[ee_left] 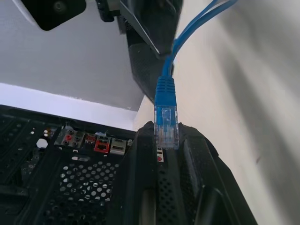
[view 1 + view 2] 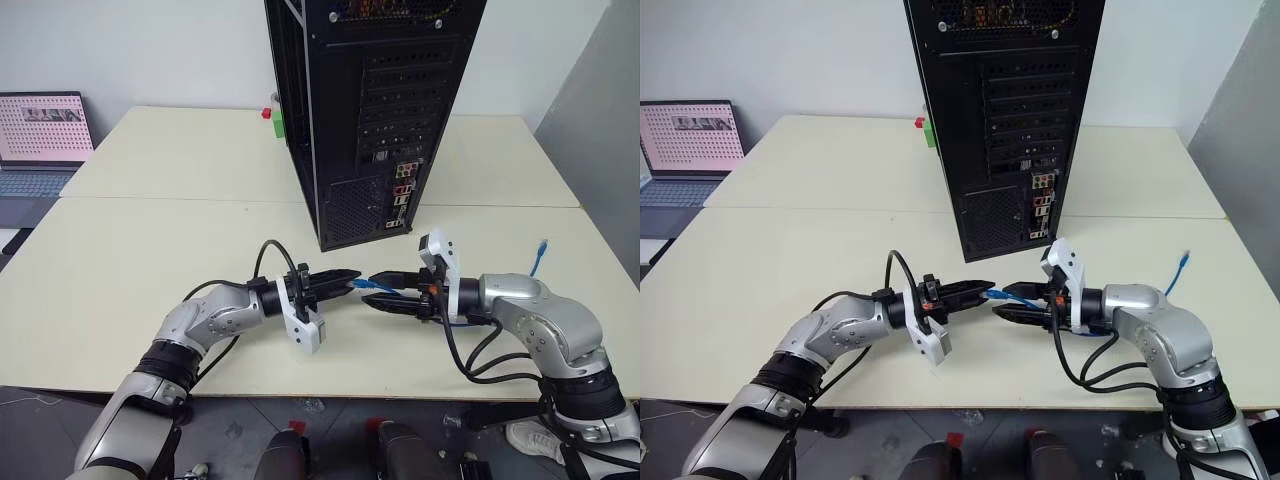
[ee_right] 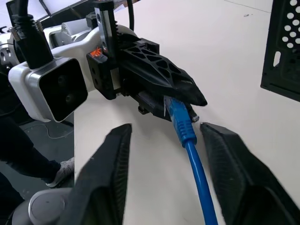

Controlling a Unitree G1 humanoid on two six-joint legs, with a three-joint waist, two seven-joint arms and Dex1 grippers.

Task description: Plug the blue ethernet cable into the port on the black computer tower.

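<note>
Left wrist view: left gripper (image 1: 166,150) is clamped on the clear plug (image 1: 167,126) of the cable (image 2: 378,286), plug sticking out past the fingertips, cord running away toward the right gripper (image 3: 164,136). Right wrist view shows the right fingers (image 3: 112,154) apart, straddling the cord just behind the plug boot without touching it. In the head views both arms are level and face each other tip to tip over the table (image 2: 150,250), near its front edge, just in front of the tower (image 2: 370,110). Left forearm comes in from the left, right from the right, elbows low. The cable's long axis runs left-right between the tips; its far plug (image 2: 543,245) lies on the table by the right edge. The port cluster (image 2: 401,195) sits low on the tower's rear panel, beyond and slightly right of the grippers, so the plug axis looks roughly crosswise to the port. Left gripper holds the plug; the right is nearer the ports. Likely a handover or regrip comes next.
</note>
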